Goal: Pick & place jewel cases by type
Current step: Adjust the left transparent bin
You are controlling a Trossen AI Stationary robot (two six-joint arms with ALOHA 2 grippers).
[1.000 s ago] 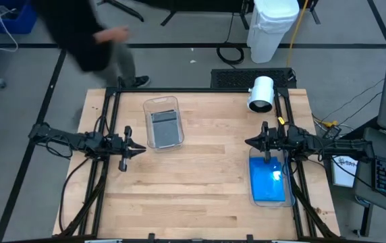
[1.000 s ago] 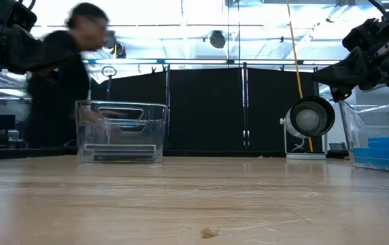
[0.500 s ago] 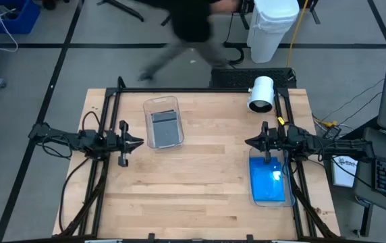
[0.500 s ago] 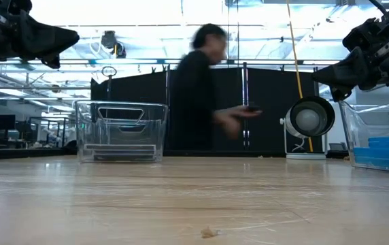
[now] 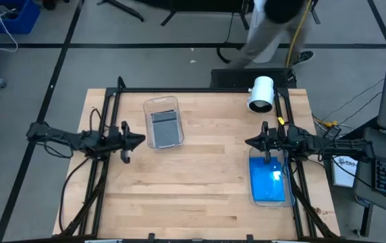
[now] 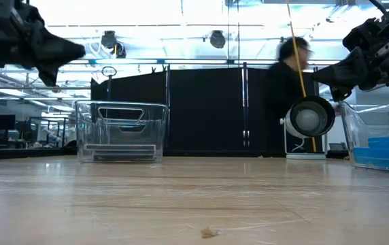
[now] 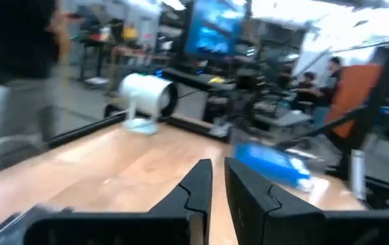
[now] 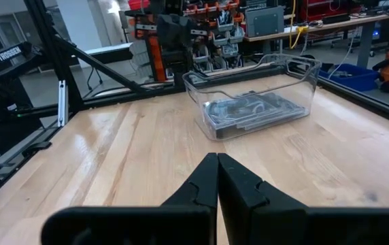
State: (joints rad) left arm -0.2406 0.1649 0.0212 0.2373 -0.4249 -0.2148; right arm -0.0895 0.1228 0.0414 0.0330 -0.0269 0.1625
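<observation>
Grey and dark jewel cases (image 5: 164, 127) lie flat in a clear tub (image 5: 160, 101) at the far left-centre of the table, also seen in the right wrist view (image 8: 249, 109). Bright blue jewel cases (image 5: 267, 181) lie in a second clear tub (image 5: 252, 196) at the near right. My left gripper (image 5: 141, 140) hovers level above the table's left side, just left of the grey cases' tub. Its fingers (image 7: 201, 187) stand a narrow gap apart with nothing between them. My right gripper (image 5: 247, 142) hovers level, just beyond the far end of the blue cases' tub, shut and holding nothing (image 8: 217, 177).
A white fan-like device (image 5: 261, 93) stands at the table's far right corner. A person (image 5: 274, 20) walks on the floor beyond the far edge. Bare wood (image 5: 200, 175) spans the middle and near part of the table between the two tubs.
My left gripper has rolled about its own line and swung its tip a little toward the far edge, staying over the same spot. The person behind the table has walked from left to right. My right arm has kept still.
</observation>
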